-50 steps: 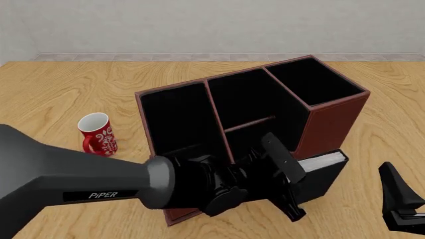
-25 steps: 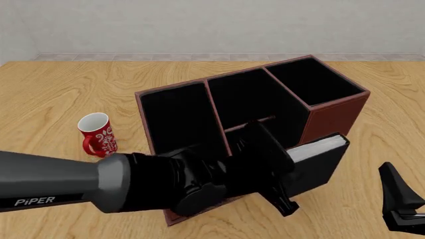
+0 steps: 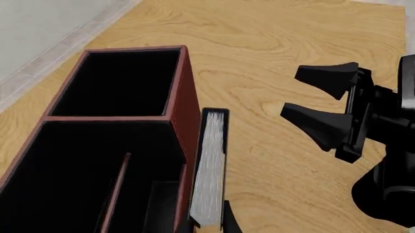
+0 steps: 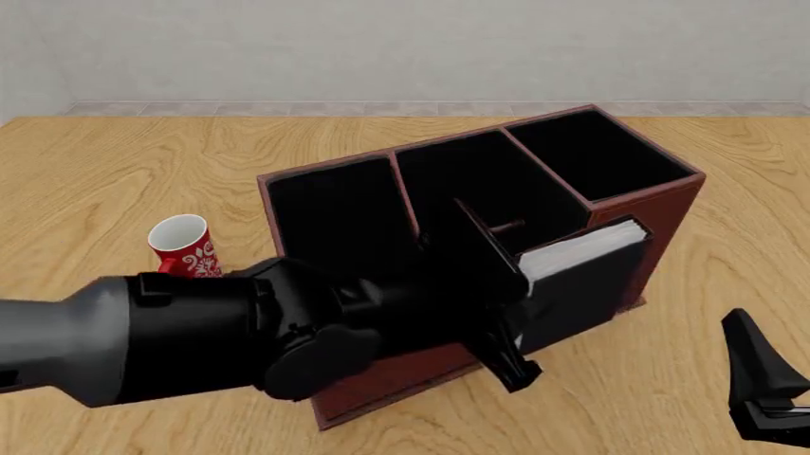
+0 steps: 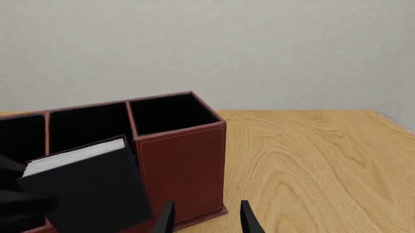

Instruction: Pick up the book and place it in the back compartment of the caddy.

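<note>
Black book (image 4: pixel 585 275) held upright, clamped in left gripper (image 4: pixel 504 289), against near outer wall of red-brown caddy (image 4: pixel 633 223), not yet above back compartment (image 4: pixel 487 254). Best raised clear of the rim, then lowered straight in. Right gripper (image 4: pixel 760 379) parked near right, fingers apart. Pale wooden tabletop (image 4: pixel 152 171), plain grey wall (image 4: pixel 379 47) behind.

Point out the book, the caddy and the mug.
book (image 4: pixel 595 275): front view, on its black cover.
caddy (image 4: pixel 639 223): front view, on the tall end's red-brown outer wall.
mug (image 4: pixel 193 258): front view, on its red patterned side.
</note>
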